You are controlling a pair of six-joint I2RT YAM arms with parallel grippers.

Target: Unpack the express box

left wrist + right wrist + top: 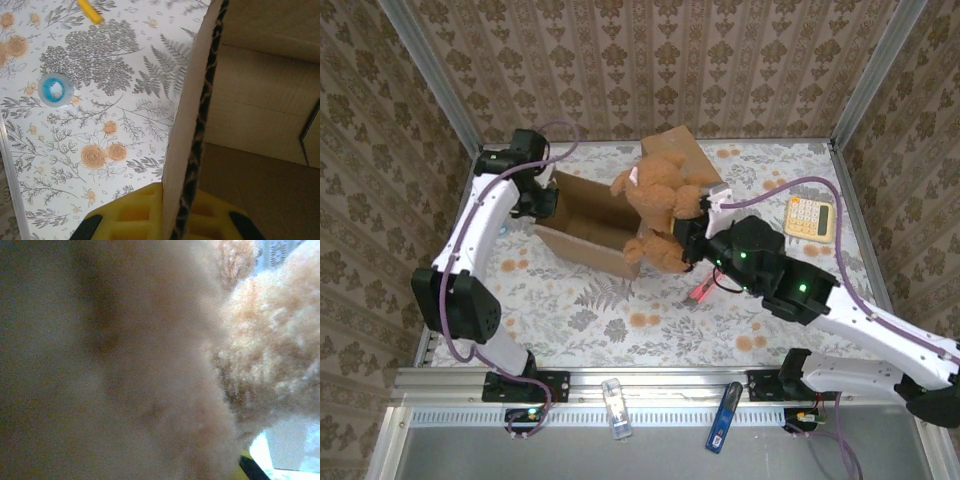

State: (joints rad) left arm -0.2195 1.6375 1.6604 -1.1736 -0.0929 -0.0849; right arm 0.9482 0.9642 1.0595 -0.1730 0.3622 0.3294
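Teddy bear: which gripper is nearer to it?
Right. The right gripper is shut on the teddy bear itself, fur pressed against its camera. The left gripper pinches the cardboard box by its left wall, across the box from the bear.

R tool (694, 228) tips buried in bear (655, 200), hidden. R wrist view: fur blurred, too close. L tool (172, 222) pads cut by bottom edge; box (190, 130) wall btwn them runs off top. Yellow item (90, 11) cut at top edge, pink item (700, 291) too small: can't ID either.
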